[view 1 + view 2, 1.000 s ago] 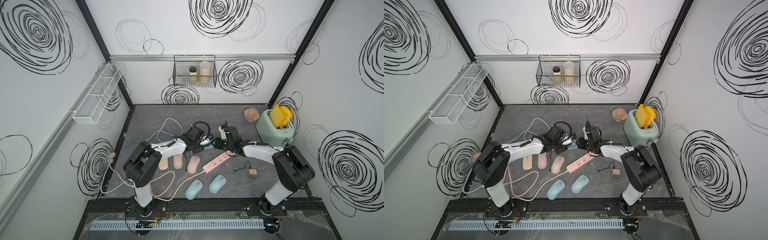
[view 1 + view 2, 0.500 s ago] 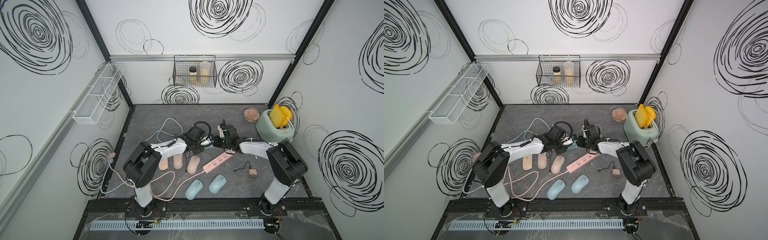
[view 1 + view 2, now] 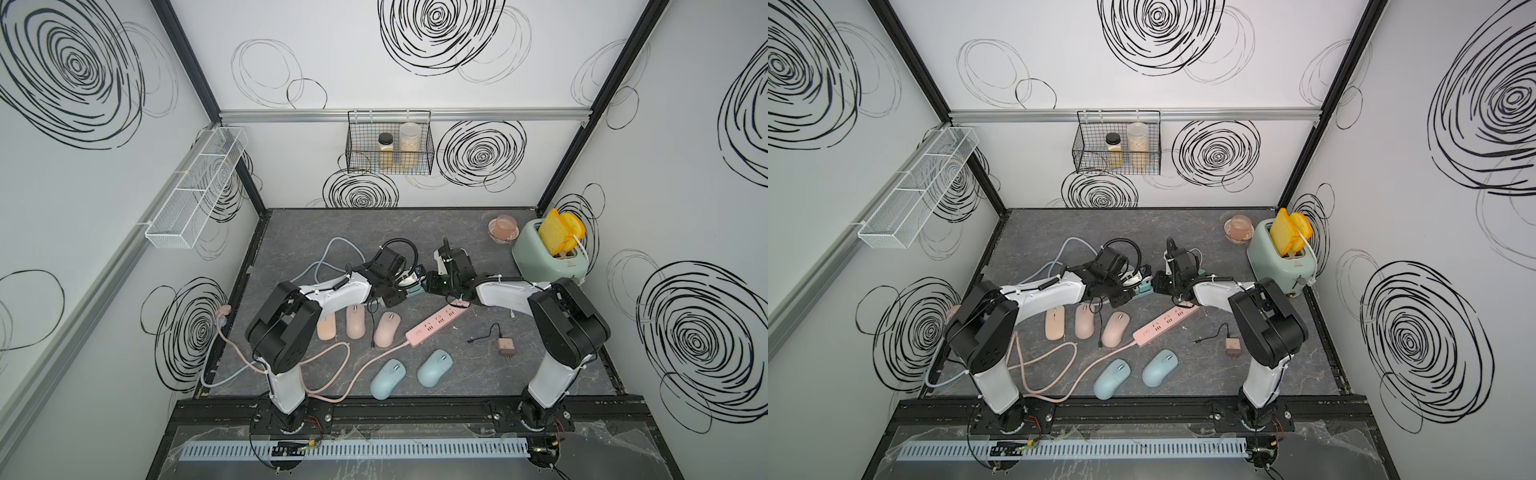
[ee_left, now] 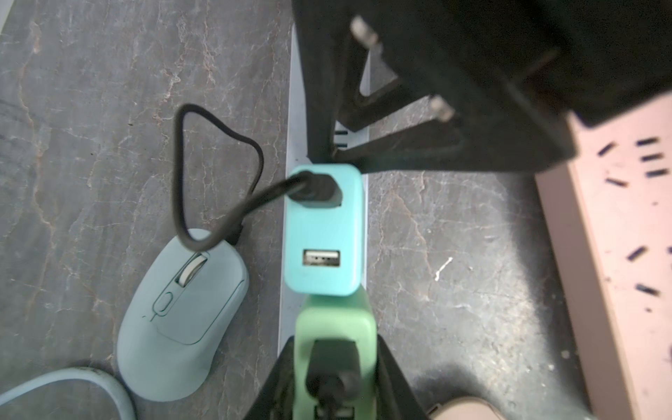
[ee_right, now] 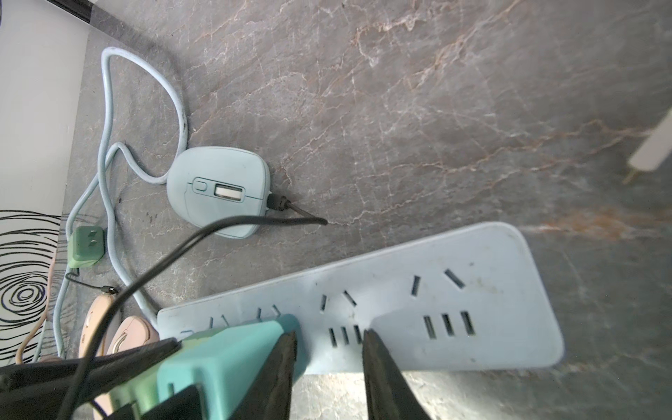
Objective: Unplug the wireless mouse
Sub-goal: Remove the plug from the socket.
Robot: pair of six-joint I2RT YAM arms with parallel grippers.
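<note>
I am at the grip-and-brace step. My left gripper [image 4: 332, 343] is clamped on the green adapter [image 4: 334, 320], which butts against the teal charger [image 4: 323, 232] on the blue strip [image 5: 491, 283]. My right gripper [image 5: 329, 336] has its jaws apart, tips down over the strip on the charger's other side, one finger touching the charger.

The mouse [image 4: 182, 312] lies just beside the charger. Its black cable [image 4: 218, 131] runs into the charger's port, not into the adapter I hold.

Next, I judge, comes a straight pull with the strip pinned. Bare table [image 4: 454, 254] lies between the charger and the pink strip [image 4: 618, 236], while the cable loop crowds the mouse side.
</note>
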